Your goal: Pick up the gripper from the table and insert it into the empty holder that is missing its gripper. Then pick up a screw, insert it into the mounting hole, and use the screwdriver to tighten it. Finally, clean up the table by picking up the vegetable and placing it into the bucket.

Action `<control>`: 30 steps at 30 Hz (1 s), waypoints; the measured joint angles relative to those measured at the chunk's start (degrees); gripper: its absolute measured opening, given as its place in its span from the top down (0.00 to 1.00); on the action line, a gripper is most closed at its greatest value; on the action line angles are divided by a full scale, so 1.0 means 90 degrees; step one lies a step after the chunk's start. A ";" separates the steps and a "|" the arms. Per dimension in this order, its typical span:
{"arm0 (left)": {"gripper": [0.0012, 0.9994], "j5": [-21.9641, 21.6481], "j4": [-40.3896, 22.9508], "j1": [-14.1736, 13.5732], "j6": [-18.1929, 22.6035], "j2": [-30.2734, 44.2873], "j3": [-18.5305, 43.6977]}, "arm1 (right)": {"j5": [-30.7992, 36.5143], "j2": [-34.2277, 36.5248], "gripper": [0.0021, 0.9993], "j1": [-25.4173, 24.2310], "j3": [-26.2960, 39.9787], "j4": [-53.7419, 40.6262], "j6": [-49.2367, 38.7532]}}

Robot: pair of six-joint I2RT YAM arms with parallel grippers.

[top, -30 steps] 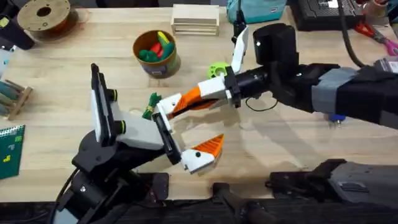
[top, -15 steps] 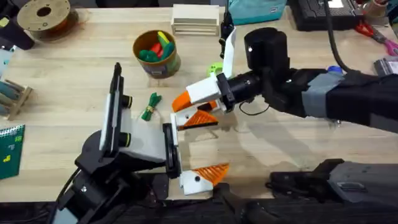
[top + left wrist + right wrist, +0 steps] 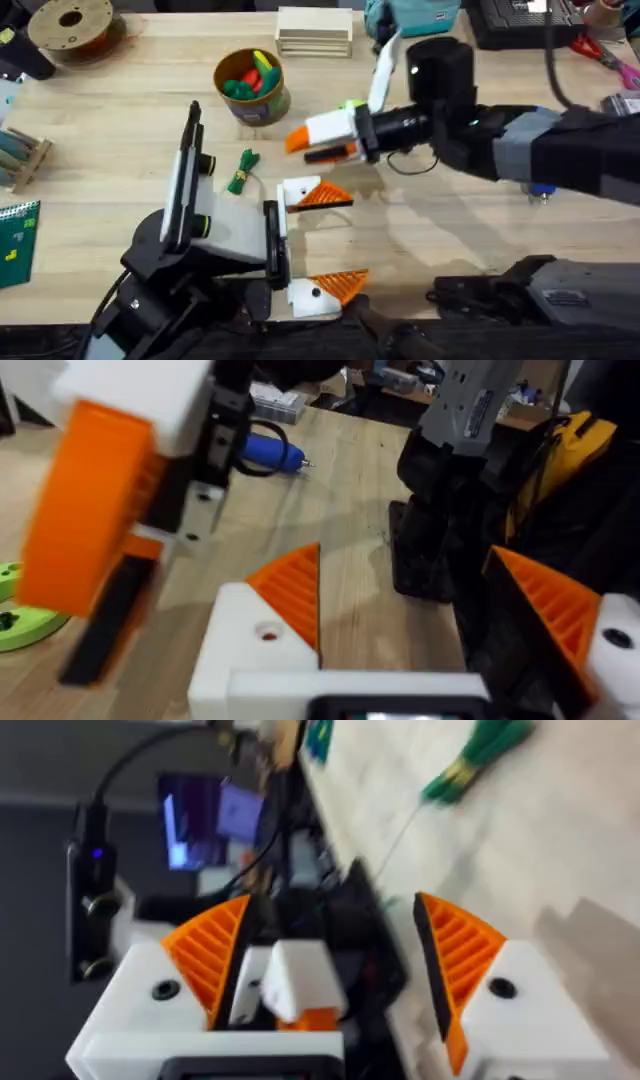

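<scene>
The orange tip [image 3: 325, 195] sits on the white mount [image 3: 297, 189] of the left gripper [image 3: 345, 240], wedge pointing outward. It matches the tip on that gripper's other finger. The 2 fingers stand wide apart with nothing between them. In the left wrist view the mounting hole [image 3: 268, 632] on the mount's face looks unfilled, so I judge that the tip is seated and the screw comes next. The right gripper [image 3: 300, 140] hovers just above and beyond the mount, between it and the green ring [image 3: 350, 107]. Its 2 pads are apart and clamp nothing; what seems to be the mount and its tip shows in the gap in its wrist view. I cannot pick out a loose screw for certain. A dark speck on the ring in the left wrist view may be one. To do this step well, the left arm should hold steady with the hole facing up, since an unfastened tip could slide off if it tilts or is bumped. The right gripper should lift clear before swinging away, grip the screw near its head and set it down straight. The screwdriver [image 3: 270, 455] lies on the table [image 3: 100, 130] far to the right, close by for afterwards. The vegetable [image 3: 240, 172] lies loose near the left arm, well short of the bucket [image 3: 252, 85].
</scene>
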 joint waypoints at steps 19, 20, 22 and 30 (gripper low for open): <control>0.01 0.0002 0.0000 0.0000 0.0000 0.0002 0.0000 | 0.4859 0.0000 0.07 -0.0920 0.2847 -0.5383 -0.4331; 0.01 0.0002 0.0000 0.0000 0.0000 0.0002 0.0000 | 0.5069 0.0002 0.07 -0.0892 0.2847 -0.5399 -0.4464; 0.01 0.0002 0.0000 0.0000 0.0000 0.0000 0.0000 | 0.5418 0.0016 0.07 -0.0830 0.2849 -0.5394 -0.4769; 0.01 0.0005 0.0000 0.0000 0.0000 0.0002 0.0000 | 0.5953 0.1423 0.17 -0.0222 0.3692 -0.6218 -0.5559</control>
